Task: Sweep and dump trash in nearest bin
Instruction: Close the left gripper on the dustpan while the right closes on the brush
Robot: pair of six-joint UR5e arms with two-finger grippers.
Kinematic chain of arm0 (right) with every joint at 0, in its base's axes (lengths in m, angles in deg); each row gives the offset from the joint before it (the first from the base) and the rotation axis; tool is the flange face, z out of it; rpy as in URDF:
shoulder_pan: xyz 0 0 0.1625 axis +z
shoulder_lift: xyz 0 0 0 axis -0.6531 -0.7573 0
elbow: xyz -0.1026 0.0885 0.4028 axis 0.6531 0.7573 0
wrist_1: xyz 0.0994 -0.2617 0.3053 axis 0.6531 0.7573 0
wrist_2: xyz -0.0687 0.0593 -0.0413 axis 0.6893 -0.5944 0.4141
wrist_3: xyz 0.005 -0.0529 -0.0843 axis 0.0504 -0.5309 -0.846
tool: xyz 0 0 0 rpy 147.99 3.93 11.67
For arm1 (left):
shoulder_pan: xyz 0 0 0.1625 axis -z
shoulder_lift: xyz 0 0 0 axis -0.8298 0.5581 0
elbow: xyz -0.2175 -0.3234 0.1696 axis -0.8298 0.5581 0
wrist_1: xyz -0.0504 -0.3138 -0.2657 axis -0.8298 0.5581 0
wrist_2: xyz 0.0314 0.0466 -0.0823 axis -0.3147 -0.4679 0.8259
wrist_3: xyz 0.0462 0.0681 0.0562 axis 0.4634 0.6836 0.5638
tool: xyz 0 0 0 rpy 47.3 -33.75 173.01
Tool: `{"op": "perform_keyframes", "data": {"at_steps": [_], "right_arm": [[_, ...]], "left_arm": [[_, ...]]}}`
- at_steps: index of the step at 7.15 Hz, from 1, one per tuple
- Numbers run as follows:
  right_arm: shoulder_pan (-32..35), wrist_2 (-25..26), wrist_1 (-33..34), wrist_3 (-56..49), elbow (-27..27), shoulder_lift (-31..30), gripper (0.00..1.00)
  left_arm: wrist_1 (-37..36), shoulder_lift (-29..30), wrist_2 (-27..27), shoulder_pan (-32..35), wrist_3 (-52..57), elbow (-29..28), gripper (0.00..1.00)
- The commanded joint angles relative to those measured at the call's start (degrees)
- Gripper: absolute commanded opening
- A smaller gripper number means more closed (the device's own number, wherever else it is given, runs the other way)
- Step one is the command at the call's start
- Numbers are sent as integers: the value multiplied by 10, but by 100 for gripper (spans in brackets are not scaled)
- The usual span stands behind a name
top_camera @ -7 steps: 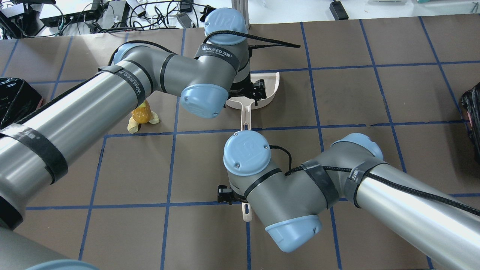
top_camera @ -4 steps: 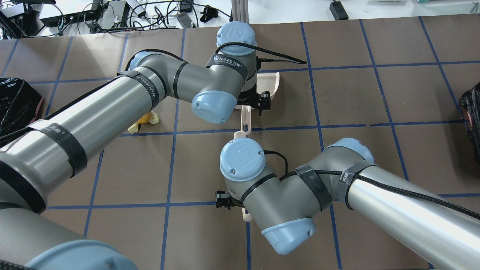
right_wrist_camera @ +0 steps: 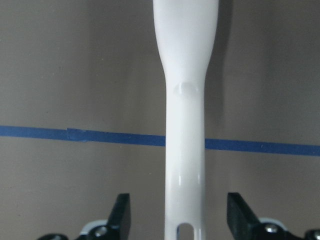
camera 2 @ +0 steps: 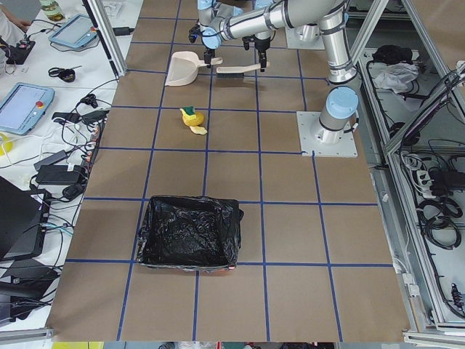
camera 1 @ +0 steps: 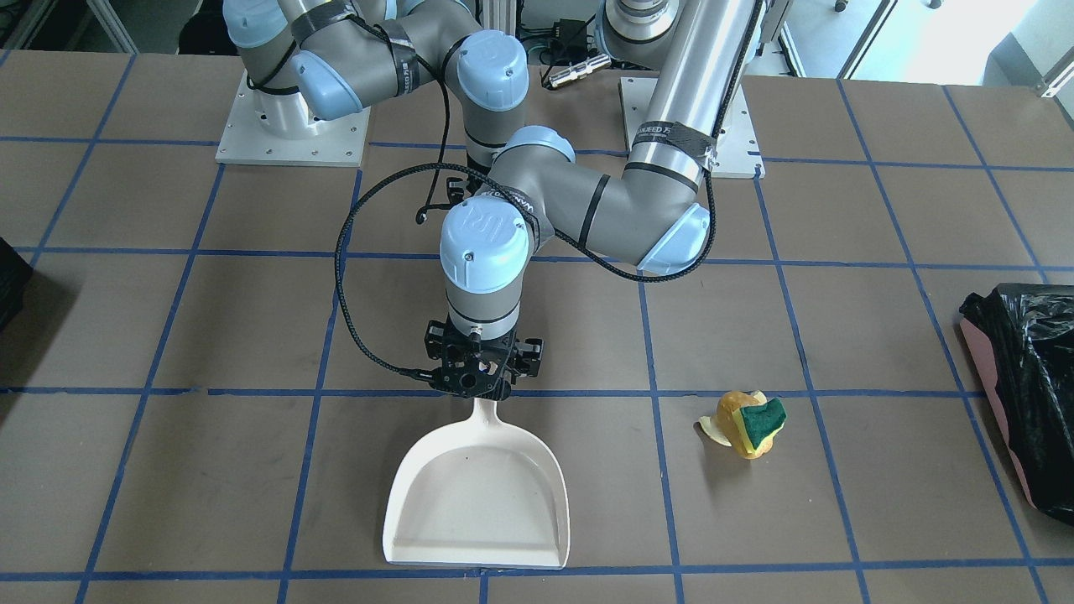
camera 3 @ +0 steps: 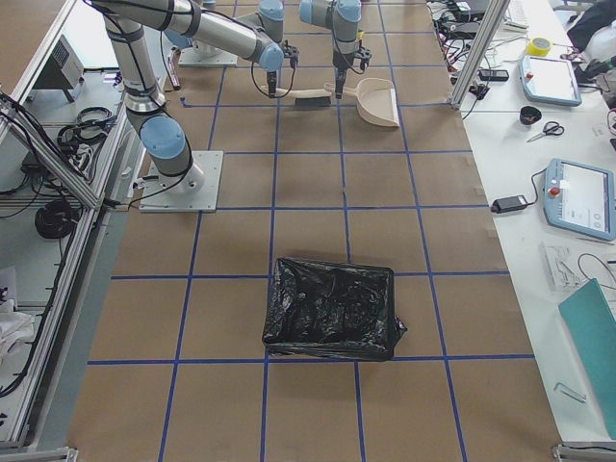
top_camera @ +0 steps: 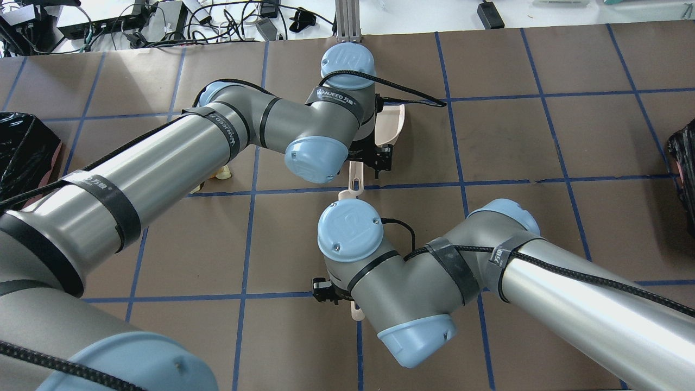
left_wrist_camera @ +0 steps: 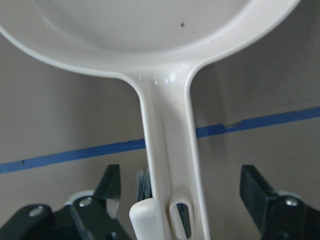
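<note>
- White plastic dustpan lies flat on the brown paper-covered table, its open mouth facing away from the robot and its handle pointing back toward it.
- The left gripper hangs low over that handle. In the left wrist view its black fingers stand wide apart on either side of the handle, and neither touches it.
- The white brush lies in line behind the dustpan, on the robot's side. Its rounded tip sits just beside the end of the dustpan handle.
- The right gripper straddles the brush handle. Its fingers are spread, with a clear gap to the handle on each side.
- The trash sits in a small pile on the table to the robot's left of the dustpan, apart from it and between it and the bin.
- In the pile, a yellow sponge with a dark green layer leans on an orange-yellow lump. A pale peel touches the pile's edge.
- The bin, pink-sided and lined with a glossy black bag, stands at the table's end on the robot's left, well apart from the pile.
- A second container, also lined in black, stands toward the opposite end.
</note>
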State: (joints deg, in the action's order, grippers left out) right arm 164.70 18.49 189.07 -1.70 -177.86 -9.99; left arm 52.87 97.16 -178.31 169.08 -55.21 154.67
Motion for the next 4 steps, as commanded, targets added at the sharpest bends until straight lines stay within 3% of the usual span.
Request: {"op": "perform_keyframes", "data": {"at_steps": [1, 2, 4], "right_arm": [[-1, 1, 0, 2, 2, 0, 0], [0, 0, 0, 0, 1, 0, 0], [-1, 10, -5, 6, 1, -3, 0]], "left_arm": [[2, 1, 13, 0, -7, 3, 53], [14, 0, 12, 0, -7, 4, 3], [19, -6, 13, 0, -2, -1, 0]]}}
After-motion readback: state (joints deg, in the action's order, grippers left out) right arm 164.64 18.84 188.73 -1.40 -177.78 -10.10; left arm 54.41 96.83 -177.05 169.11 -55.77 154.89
